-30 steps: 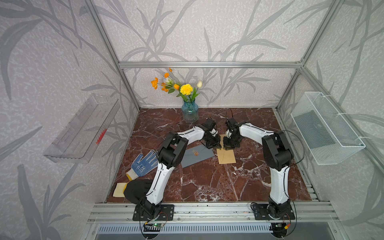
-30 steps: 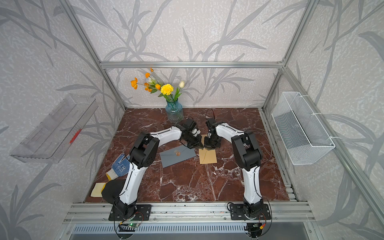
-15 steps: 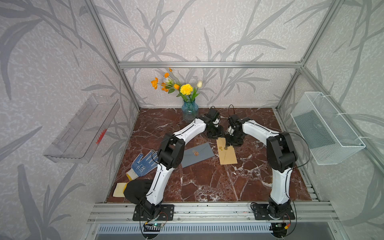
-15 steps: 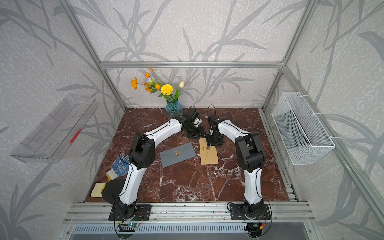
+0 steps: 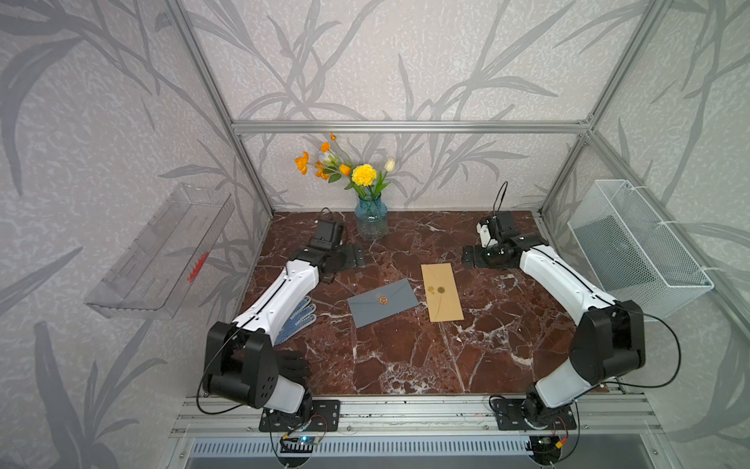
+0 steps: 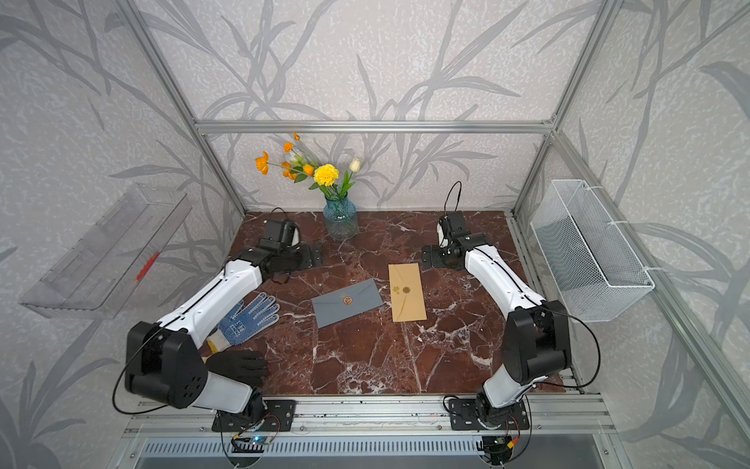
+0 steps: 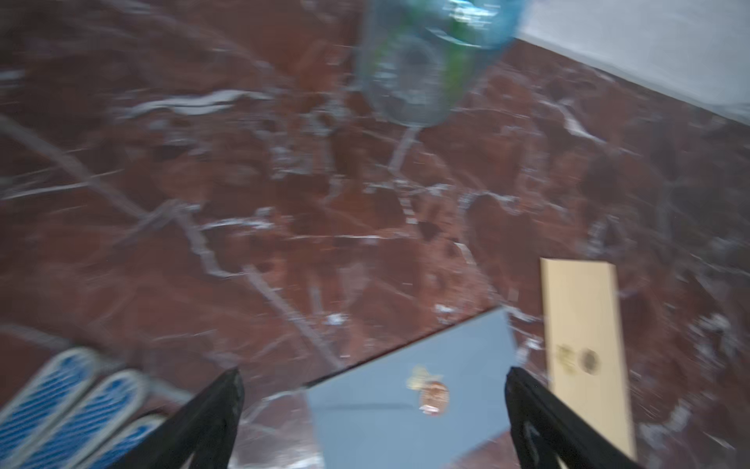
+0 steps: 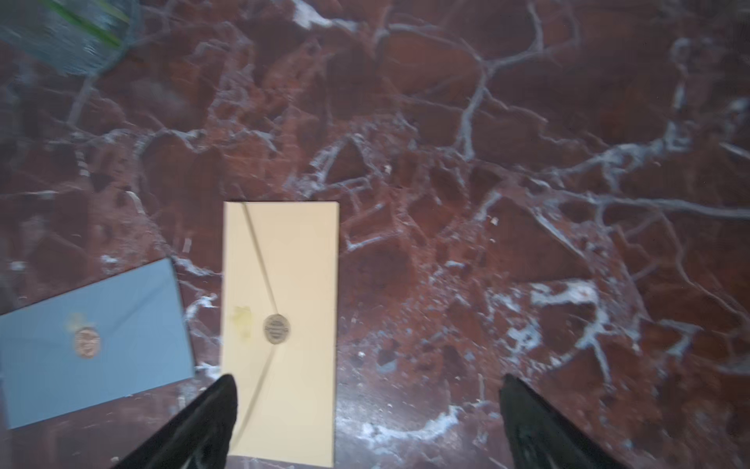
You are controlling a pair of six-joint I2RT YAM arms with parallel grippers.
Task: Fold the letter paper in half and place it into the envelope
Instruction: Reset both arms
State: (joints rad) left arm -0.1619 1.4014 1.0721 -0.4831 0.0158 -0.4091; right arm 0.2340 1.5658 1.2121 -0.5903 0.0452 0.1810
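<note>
Left gripper (image 7: 373, 406): jaws spread wide, holding nothing, near the blue glass vase (image 5: 371, 221) | right gripper (image 8: 367, 406): jaws spread wide, empty | tan paper envelope (image 5: 441, 297): flap down under a round seal, flat on the red-brown marble tabletop (image 5: 406, 357), just beside a grey-blue paper envelope (image 5: 382, 302), clear of both grippers

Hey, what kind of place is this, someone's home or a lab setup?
Probably a robot test booth, not a real room: an aluminium frame holds wallpapered panels, the left arm and right arm mount on a front rail, and a flower vase dresses the marble-look tabletop.
</note>
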